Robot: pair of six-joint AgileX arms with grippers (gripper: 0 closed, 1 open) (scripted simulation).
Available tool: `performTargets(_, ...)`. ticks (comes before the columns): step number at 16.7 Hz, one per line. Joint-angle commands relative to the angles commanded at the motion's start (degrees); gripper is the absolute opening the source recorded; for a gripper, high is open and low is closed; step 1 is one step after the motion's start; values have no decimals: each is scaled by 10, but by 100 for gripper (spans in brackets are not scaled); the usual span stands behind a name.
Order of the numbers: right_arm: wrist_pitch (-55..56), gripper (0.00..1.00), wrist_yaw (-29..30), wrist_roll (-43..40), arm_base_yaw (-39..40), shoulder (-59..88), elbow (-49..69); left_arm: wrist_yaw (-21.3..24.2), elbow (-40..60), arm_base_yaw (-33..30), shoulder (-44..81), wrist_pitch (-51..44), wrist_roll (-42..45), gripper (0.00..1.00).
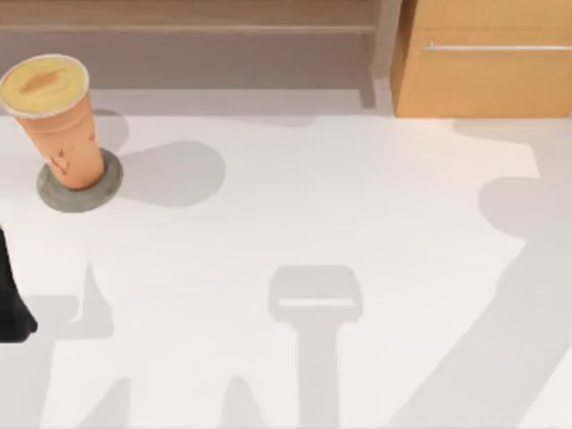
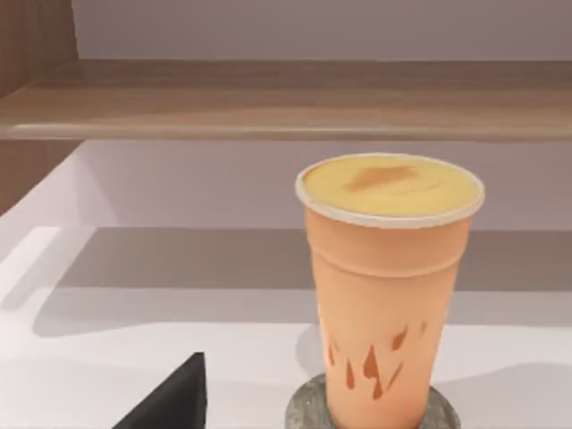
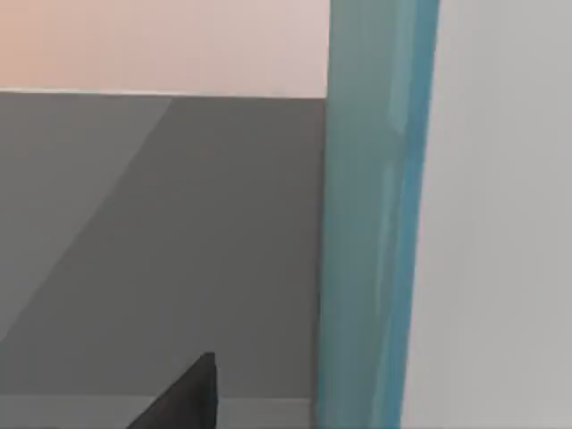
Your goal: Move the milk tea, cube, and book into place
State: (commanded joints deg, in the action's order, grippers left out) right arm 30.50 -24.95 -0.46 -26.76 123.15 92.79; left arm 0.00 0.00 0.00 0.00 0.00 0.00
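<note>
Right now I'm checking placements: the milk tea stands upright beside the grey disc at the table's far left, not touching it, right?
Not quite. The milk tea stands upright on the grey disc, not beside it, at the table's far left. The top view and the left wrist view both show the cup's base resting on the disc.

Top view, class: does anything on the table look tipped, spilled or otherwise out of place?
Nothing stands out. The milk tea stands upright with its lid on, centred on the grey disc at the table's far left. No spill shows around it.
</note>
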Motion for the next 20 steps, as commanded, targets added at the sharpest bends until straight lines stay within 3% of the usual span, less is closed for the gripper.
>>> performTargets(11,0,2,0,0,0,0,0,0,0,0,0,0,0,100)
performTargets(20,0,0,0,1,-2,-1,0,0,0,0,0,0,0,100)
